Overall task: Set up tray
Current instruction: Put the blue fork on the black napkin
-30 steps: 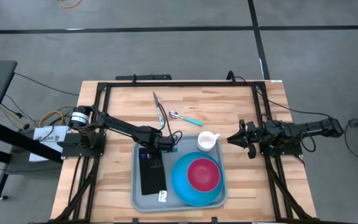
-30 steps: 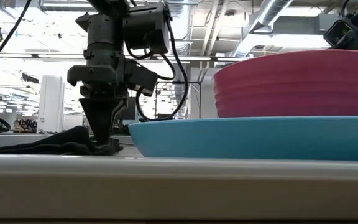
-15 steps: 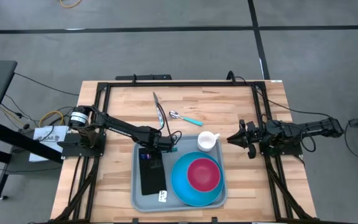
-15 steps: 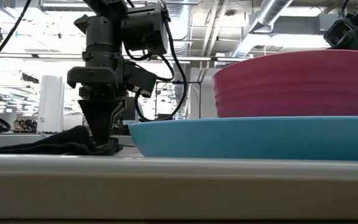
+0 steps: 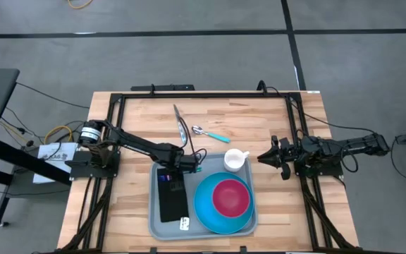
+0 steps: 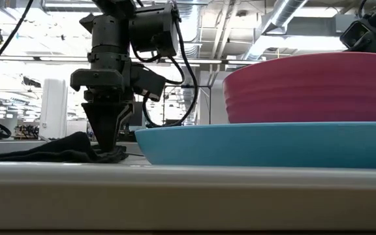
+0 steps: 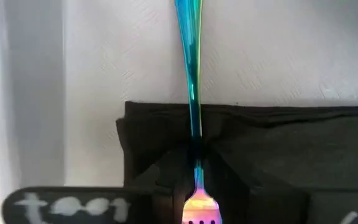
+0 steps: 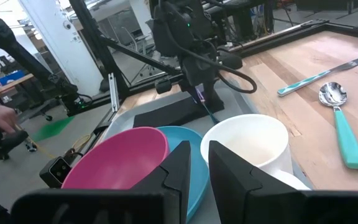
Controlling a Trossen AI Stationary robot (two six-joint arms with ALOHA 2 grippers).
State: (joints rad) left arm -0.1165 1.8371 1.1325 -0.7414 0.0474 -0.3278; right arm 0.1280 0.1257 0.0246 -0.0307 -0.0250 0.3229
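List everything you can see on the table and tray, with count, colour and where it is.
tray: one, grey-blue, near-centre of the table
napkin: one, black, left part of the tray
fork: one, iridescent, lying on the napkin's far end
plate: one, blue, right part of the tray
bowl: one, pink, on the plate
cup: one, white, tray's far right corner
spoon: one, teal handle, on the wood beyond the tray
knife: one, teal handle, left of the spoon
table: one, light wood
left gripper: over the napkin's far end, at the fork
right gripper: waiting at the table's right edge
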